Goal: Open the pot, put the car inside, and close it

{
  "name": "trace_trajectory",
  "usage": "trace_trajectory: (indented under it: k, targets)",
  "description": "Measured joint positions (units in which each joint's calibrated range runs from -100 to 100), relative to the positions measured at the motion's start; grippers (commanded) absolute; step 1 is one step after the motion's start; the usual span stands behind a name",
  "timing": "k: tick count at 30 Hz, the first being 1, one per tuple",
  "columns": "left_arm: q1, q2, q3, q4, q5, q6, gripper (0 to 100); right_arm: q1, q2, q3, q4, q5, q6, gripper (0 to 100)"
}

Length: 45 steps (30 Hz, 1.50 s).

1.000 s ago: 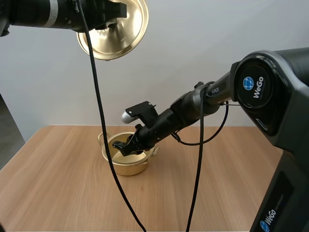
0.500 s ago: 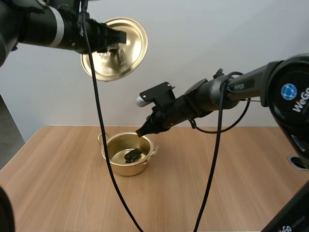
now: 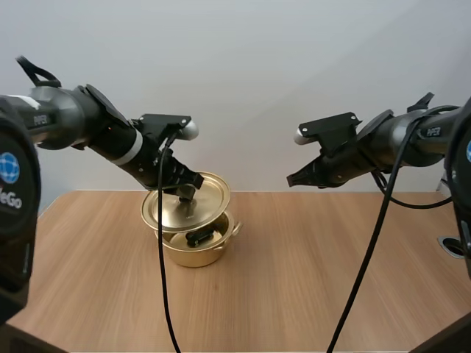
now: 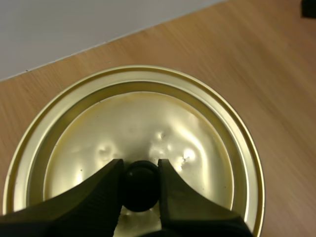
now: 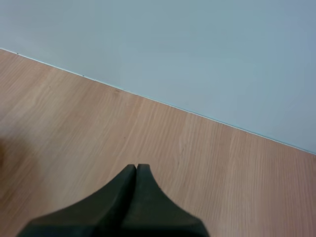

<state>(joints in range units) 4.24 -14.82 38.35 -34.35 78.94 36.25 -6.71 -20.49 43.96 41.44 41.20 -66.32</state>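
A brass pot (image 3: 193, 252) stands on the wooden table, and a small dark toy car (image 3: 199, 237) lies inside it. My left gripper (image 3: 185, 193) is shut on the black knob (image 4: 140, 185) of the brass lid (image 3: 185, 201), which hangs tilted just above the pot's rim, partly covering the opening. In the left wrist view the lid (image 4: 133, 143) lies under my fingers (image 4: 103, 182), which pinch the knob from both sides. My right gripper (image 3: 293, 180) hovers high over the table to the right of the pot, shut with nothing in it, its fingers (image 5: 134, 185) lying together as one wedge.
The table (image 3: 309, 279) stretches bare to the front and right of the pot. A white wall rises behind the table's far edge (image 5: 163, 103).
My left arm has brought the lid down from high above to just over the pot. My right arm has pulled away to the right, leaving the car in the pot.
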Motion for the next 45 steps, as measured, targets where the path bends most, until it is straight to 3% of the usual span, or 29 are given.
trace_trajectory:
  k: [5, 12, 14, 16, 18, 20, 30, 35, 42, 45]
  targets:
    - [-2.97, 3.80, 1.56, 0.36, -11.53, 0.00, 0, -0.35, -3.14, 0.00, 5.05, 4.73, -1.53, 0]
    - [-3.31, 8.89, 1.56, 2.54, -18.16, 0.30, 0, -0.35, -4.94, 0.14, 5.56, 7.76, -1.53, 0]
    - [-3.31, 10.28, 1.56, 2.61, -17.57, 0.43, 8, -0.35, -4.94, 0.14, 5.56, 7.76, -1.53, 0]
    - [-3.31, 11.05, 1.56, 2.61, -16.84, 1.06, 27, -0.35, -4.94, 0.14, 5.56, 7.91, -1.53, 0]
    - [-3.31, 11.05, 1.56, 1.66, -16.05, 2.39, 58, -0.35, -4.94, 0.14, 5.56, 7.74, -1.53, 0]
    - [-3.31, 11.05, 1.56, 0.14, -15.88, 3.15, 98, -0.35, -4.94, 0.14, 5.56, 7.74, -1.53, 0]
    - [-3.11, 1.60, -0.08, -1.59, -20.26, 1.38, 100, -0.35, -4.94, 0.14, 6.69, 8.09, -2.75, 0]
    - [-0.16, -7.85, 6.36, -9.44, -25.68, 5.85, 100, -0.35, -7.85, 2.99, 13.79, 3.89, -8.82, 0]
    - [6.37, -21.37, 20.66, -21.84, -39.23, 16.14, 100, -0.35, -16.30, 9.76, 25.39, -3.15, -18.14, 0]
    - [7.47, -26.93, 26.55, -26.88, -46.63, 20.79, 100, -0.35, -21.10, 12.59, 28.15, -3.15, -19.74, 0]
